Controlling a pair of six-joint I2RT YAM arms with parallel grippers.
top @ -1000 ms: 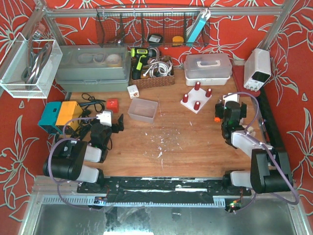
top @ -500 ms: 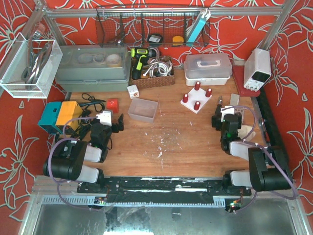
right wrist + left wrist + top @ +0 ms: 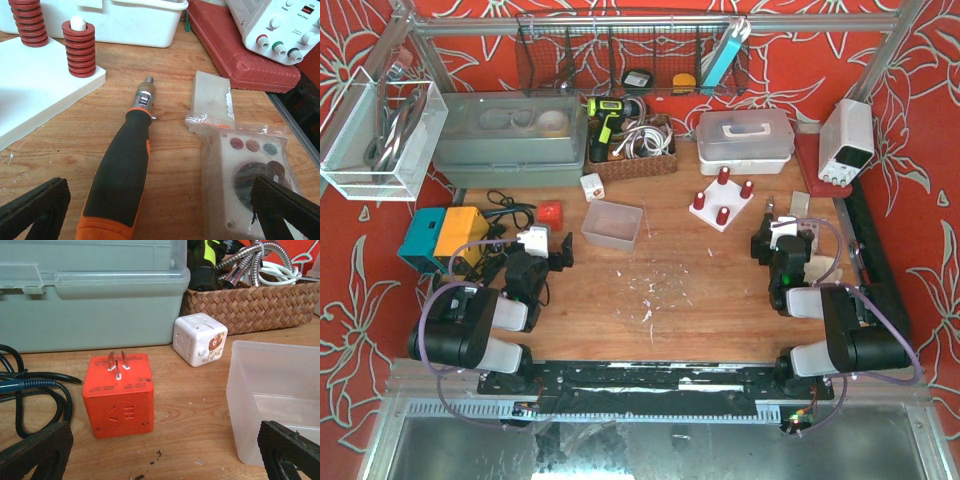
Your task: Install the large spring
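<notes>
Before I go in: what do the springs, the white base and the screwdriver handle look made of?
Springs: probably metal wire, matte red coating; evenly stacked coils. Base: smooth white plastic or painted board, cannot tell which. Screwdriver handle: matte black, rubbery-looking grip over orange plastic; bare metal tip.

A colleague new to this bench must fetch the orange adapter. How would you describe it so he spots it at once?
Find the big grey storage box at the back left of the table. In front of it, between a black cable and a clear plastic bin, sits the orange adapter cube. Unlike the white cube nearby, it shows three metal prongs on top.
</notes>
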